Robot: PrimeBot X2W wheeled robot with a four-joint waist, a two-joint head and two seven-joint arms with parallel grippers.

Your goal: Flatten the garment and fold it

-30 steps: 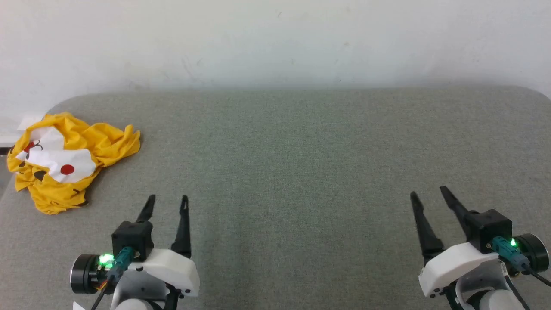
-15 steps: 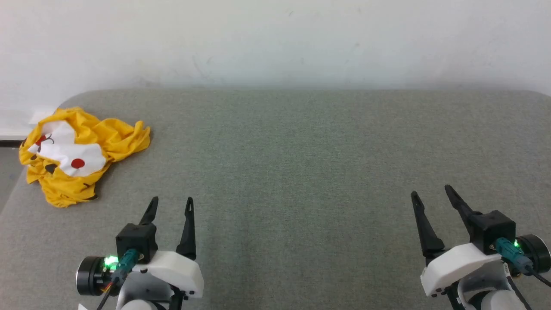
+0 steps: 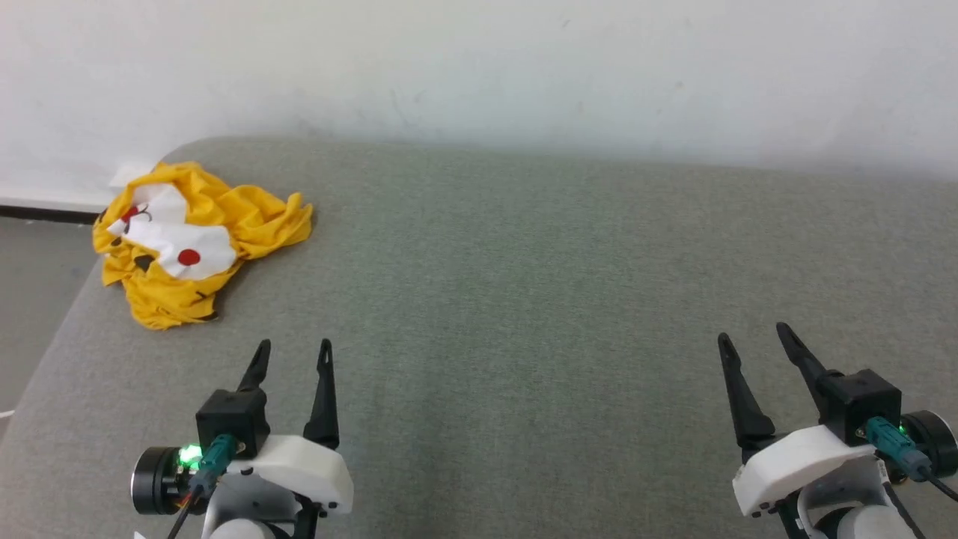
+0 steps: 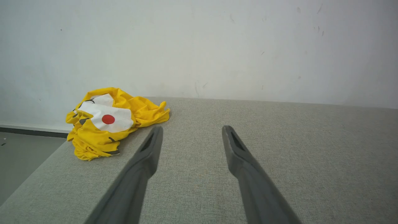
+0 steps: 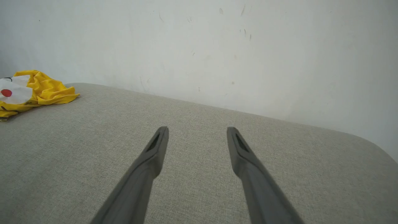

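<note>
The yellow T-shirt [image 3: 196,241] lies crumpled in a heap at the far left corner of the grey padded table [image 3: 524,284], its white patch with a red dot facing up. It also shows in the left wrist view as the same bunched garment [image 4: 112,121] and at the left edge of the right wrist view [image 5: 34,90]. My left gripper [image 3: 292,346] hovers open at the lower left, short of the shirt and to its right. My right gripper [image 3: 754,334] hangs open at the lower right, far from the shirt. Both hold nothing.
A white wall [image 3: 479,67] rises right behind the table's far edge. The table's left edge [image 3: 52,352] drops to a grey floor [image 3: 34,284] close beside the shirt. The table's corners are rounded.
The whole head view has swung to the left, so the shirt now sits further right and higher in the picture. Both grippers keep their pose and stay open.
</note>
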